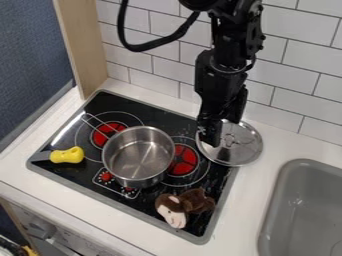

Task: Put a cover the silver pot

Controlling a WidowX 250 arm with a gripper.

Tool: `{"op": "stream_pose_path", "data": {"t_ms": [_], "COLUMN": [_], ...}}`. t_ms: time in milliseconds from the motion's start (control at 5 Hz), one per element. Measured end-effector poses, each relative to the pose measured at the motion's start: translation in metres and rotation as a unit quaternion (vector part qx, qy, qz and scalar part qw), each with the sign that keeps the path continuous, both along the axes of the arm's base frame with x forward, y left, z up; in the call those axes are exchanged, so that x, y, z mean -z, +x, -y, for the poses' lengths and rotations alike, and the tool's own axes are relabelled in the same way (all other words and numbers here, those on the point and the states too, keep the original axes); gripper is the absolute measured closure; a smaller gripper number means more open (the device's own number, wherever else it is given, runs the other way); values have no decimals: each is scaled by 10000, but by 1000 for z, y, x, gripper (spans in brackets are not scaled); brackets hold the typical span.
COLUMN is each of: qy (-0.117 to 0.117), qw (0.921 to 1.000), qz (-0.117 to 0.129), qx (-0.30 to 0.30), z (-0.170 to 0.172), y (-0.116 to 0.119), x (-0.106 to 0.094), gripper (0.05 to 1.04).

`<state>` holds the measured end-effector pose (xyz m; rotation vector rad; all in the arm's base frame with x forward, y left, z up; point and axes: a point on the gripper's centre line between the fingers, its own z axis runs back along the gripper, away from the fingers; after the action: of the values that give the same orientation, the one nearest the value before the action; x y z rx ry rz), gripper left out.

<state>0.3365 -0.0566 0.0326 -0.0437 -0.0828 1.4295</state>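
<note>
A: Nearest first. Front panel carries a dial (pixel 41 227). Any writing?

B: None legible. Markings around it are too small to read; likewise the printed control marks (pixel 117 183) on the black cooktop (pixel 73 172).

A: Next out?

B: A brown plush toy (pixel 186 206) near the cooktop's front edge, then the silver pot (pixel 138 157): upright, uncovered, inside visible. Beside it, a yellow-handled utensil (pixel 67 155). Sink (pixel 314 165) on the opposite side. No label made out on the pot.

A: Location of the cover?

B: The metal lid (pixel 244 151) is beyond the pot, at the cooktop's far corner, partly over the white counter (pixel 244 200). Whether it lies quite flat is uncertain. No brand or lettering discernible on it.

A: Gripper state?

B: The black gripper (pixel 224 132) hangs over the lid, fingers apart, one tip beside the central handle (pixel 231 140). No grasp evident.

A: Expected handling?

B: Judged light to moderate in weight, stiff, smooth and slippery at the rim, unlikely to break. Best hold: the central handle, squarely pinched. An off-centre grip probably lets the disc swing or tip.

A: Next step?

B: Centre on the handle, close, lift above the pot's rim, carry across, lower level.

A: Background?

B: White tiled wall (pixel 294 95), no writing seen.
</note>
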Motion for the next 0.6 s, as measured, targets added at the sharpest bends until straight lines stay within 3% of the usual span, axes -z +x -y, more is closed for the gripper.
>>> {"op": "stream_pose_path", "data": {"t_ms": [600], "qy": [15], "qw": [9998], "qz": [-201], "qx": [43], "z": [6], "y": [22], "x": [32], "gripper": [93]}}
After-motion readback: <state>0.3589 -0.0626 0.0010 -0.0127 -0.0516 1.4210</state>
